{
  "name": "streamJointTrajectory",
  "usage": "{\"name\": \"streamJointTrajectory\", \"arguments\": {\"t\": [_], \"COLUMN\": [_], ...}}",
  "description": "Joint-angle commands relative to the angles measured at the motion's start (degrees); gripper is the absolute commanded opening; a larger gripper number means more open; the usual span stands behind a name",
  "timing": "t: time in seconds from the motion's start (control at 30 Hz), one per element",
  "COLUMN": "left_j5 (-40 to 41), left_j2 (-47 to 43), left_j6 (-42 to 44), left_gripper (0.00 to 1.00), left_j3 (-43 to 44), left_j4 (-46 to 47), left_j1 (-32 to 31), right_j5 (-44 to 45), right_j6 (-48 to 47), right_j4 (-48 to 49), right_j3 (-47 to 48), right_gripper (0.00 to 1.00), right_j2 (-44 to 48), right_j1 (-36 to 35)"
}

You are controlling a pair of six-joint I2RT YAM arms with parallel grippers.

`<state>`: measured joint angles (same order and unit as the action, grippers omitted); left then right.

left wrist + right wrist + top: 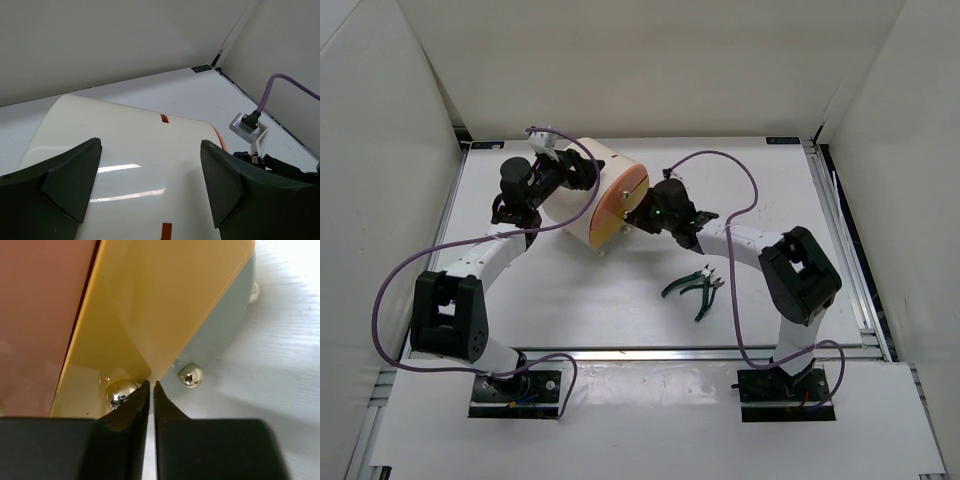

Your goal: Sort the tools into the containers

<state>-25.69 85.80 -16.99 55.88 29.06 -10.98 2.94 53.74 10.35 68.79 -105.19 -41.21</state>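
Observation:
The cream drum cabinet (pixel 582 190) lies on its side mid-table, with its peach-orange face (pixel 620 200) turned right. My left gripper (pixel 563 176) is open, and its fingers (pixel 60 190) straddle the drum's curved cream wall (pixel 135 150) without closing on it. My right gripper (pixel 642 212) is at the face and shut to a thin slit (pixel 151 386). Its tips touch the corner of a yellow drawer panel (pixel 165 300), between two brass knobs (pixel 120 392) (pixel 191 376). A grey-green drawer wall (pixel 225 320) shows behind. Dark-green-handled pliers and cutters (pixel 695 287) lie on the table to the right.
White walls enclose the table on three sides. Purple cables (pixel 410 270) loop round both arms, and one (pixel 285 85) shows near the right arm's camera mount. The wrench and the small green pieces are out of view.

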Motion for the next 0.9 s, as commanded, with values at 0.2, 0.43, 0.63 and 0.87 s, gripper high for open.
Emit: {"name": "streamJointTrajectory", "arguments": {"t": [0.2, 0.43, 0.63, 0.87], "left_j5": [0.7, 1.1, 1.1, 1.4], "left_j2": [3.3, 3.1, 3.1, 3.3], "left_j6": [-2.0, -2.0, -1.8, -1.5], "left_gripper": [0.92, 0.92, 0.91, 0.92], "left_j3": [-4.2, -3.3, -3.1, -3.1], "left_j4": [-20.7, -21.5, -22.0, -22.1], "left_j1": [-0.3, -0.1, -0.1, -0.1], "right_j5": [-20.2, -41.5, -48.6, -49.5], "right_j6": [7.7, 15.9, 22.9, 24.3], "right_j4": [23.7, 42.5, 54.3, 57.4], "right_j3": [-15.1, -18.2, -12.9, -10.8], "right_gripper": [0.39, 0.57, 0.58, 0.56], "right_j2": [6.0, -5.2, -15.7, -21.0], "right_j1": [8.5, 14.8, 14.6, 14.0]}}
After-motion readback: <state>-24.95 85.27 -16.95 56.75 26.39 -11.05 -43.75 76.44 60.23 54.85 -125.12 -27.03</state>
